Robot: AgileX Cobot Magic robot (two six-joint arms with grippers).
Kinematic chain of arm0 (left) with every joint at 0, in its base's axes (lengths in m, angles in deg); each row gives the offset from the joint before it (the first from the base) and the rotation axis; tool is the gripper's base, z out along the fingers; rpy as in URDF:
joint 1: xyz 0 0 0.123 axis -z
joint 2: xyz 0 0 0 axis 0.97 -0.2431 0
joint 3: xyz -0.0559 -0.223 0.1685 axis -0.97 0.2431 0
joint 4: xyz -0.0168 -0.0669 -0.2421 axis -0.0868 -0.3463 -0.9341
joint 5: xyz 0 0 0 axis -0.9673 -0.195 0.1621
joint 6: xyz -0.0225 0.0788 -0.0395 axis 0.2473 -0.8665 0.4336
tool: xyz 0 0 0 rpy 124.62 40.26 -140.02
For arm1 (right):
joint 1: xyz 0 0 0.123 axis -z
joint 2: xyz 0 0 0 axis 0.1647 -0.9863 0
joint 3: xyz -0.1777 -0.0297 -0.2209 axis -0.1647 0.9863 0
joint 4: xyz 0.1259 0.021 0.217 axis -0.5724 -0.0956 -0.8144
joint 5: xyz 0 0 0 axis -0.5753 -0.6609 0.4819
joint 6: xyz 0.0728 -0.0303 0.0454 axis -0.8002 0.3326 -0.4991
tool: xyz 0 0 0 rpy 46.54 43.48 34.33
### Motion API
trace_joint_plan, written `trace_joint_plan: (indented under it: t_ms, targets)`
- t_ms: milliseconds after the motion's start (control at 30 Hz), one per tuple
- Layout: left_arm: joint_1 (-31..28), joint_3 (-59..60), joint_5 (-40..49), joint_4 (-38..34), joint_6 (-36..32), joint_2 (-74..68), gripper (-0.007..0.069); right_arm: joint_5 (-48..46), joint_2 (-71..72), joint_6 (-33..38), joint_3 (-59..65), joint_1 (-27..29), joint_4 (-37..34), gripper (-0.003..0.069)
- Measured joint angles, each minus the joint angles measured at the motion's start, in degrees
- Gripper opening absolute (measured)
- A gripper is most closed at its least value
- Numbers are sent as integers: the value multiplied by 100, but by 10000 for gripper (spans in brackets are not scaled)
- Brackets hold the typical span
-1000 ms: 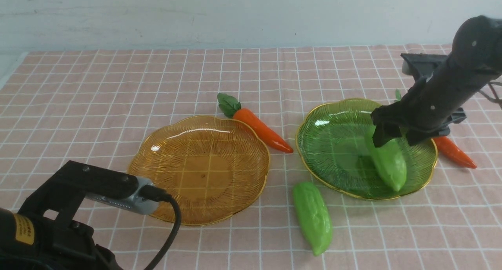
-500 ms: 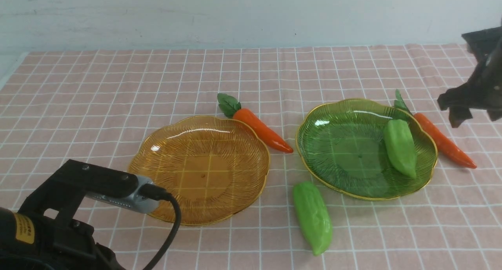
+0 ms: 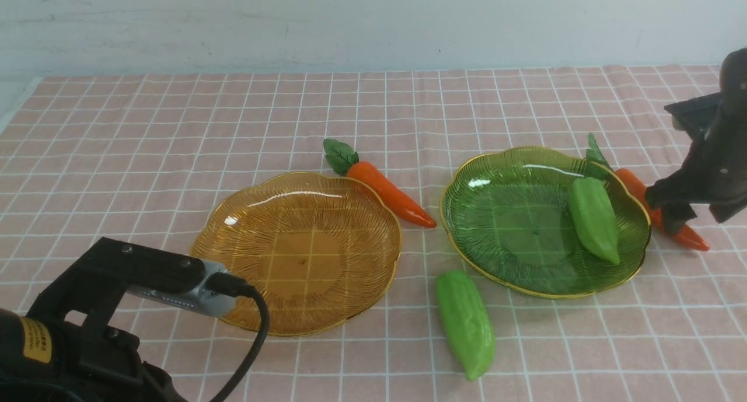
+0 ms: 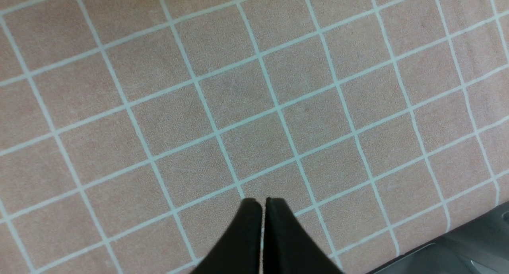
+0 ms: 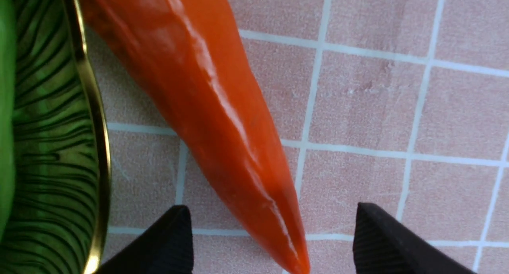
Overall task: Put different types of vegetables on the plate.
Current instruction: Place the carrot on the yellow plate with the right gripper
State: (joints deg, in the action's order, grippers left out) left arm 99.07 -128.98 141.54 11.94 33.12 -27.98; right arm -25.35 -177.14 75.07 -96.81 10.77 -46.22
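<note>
A light-green gourd (image 3: 594, 219) lies in the green glass plate (image 3: 496, 215). A second gourd (image 3: 465, 323) lies on the cloth in front of that plate. One carrot (image 3: 382, 186) lies between the two plates. The other carrot (image 3: 636, 189) lies just right of the green plate, and also shows in the right wrist view (image 5: 206, 115). My right gripper (image 3: 694, 212) is open and low over this carrot, its fingers either side of the pointed end (image 5: 270, 214). My left gripper (image 4: 262, 204) is shut and empty above bare cloth.
An empty amber glass plate (image 3: 233, 238) sits left of centre. The pink checked cloth (image 3: 175, 128) covers the table up to a pale wall at the back. The green plate's gold rim (image 5: 93, 119) lies close beside the right gripper.
My right gripper let go of the gourd in the green plate, lifted away to the right, then came down over the right-hand carrot. The left arm has not moved.
</note>
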Motion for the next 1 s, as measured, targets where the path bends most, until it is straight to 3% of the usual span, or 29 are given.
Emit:
trace_joint_plan:
  t_ms: [433, 500, 600, 700, 867, 900, 1000]
  targets:
    - [0, 0, 0, 0, 207, 0, -3, 410, -395, 54, -11, 0, -105, 469]
    - [0, 0, 0, 0, 223, 0, -3, 405, -420, -93, -21, 0, -119, 405]
    - [0, 0, 0, 0, 230, 0, -3, 330, -432, -453, -78, 0, 1, 206]
    - [0, 0, 0, -5, 235, 0, -3, -40, -418, -1068, -360, 0, 379, 211]
    - [0, 0, 0, -5, 261, 0, -3, -615, -150, -1465, -923, 0, 463, 211]
    - [0, 0, 0, -5, 265, 0, -3, -772, -5, -1461, -1095, -6, 296, 211]
    - [0, 0, -105, -5, 267, 0, -3, -1110, 647, -920, -1360, -278, -1204, 211]
